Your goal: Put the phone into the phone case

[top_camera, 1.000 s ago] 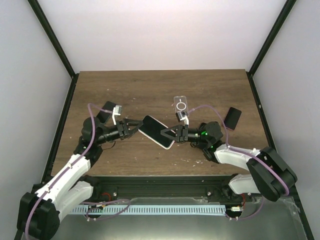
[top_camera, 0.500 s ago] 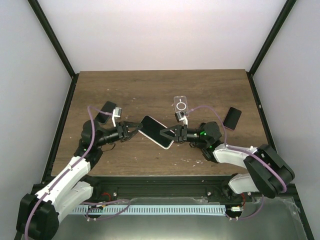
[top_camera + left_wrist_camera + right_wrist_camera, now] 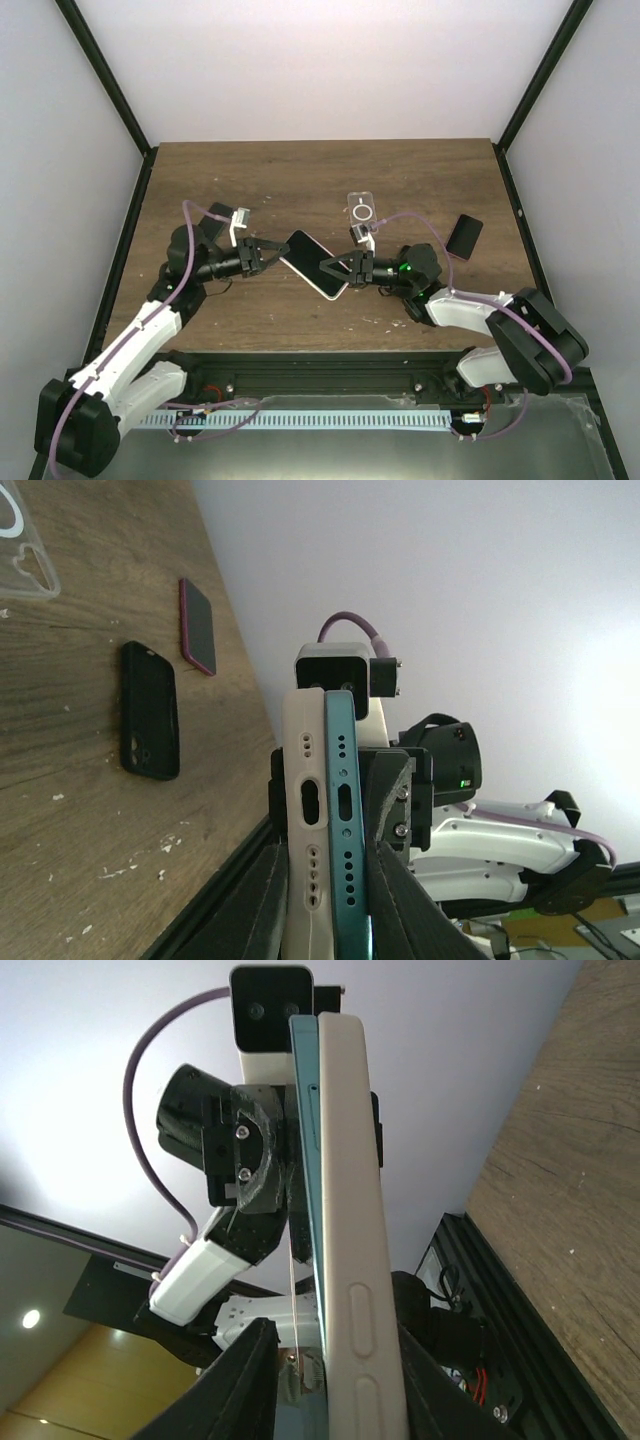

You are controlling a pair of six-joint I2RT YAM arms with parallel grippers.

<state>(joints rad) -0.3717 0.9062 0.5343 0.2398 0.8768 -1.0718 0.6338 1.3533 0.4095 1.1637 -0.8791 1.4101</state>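
Note:
A blue phone (image 3: 345,820) lies against a white phone case (image 3: 305,820), and the pair is held edge-on in the air between both arms (image 3: 312,262). My left gripper (image 3: 268,255) is shut on one end, one finger on the case and one on the phone. My right gripper (image 3: 335,268) straddles the other end. In the right wrist view one finger (image 3: 425,1360) sits behind the case (image 3: 350,1210). The other finger (image 3: 245,1380) stands off the phone's blue edge (image 3: 305,1160) with a gap.
A clear case (image 3: 362,210) lies on the wooden table (image 3: 300,180) behind the right gripper and also shows in the left wrist view (image 3: 25,530). A black case (image 3: 150,710) and a red-edged phone (image 3: 197,625) lie to the right. A dark flat item (image 3: 465,235) is at the left.
My left gripper has shifted slightly to the right with the phone and case. The right arm has barely moved.

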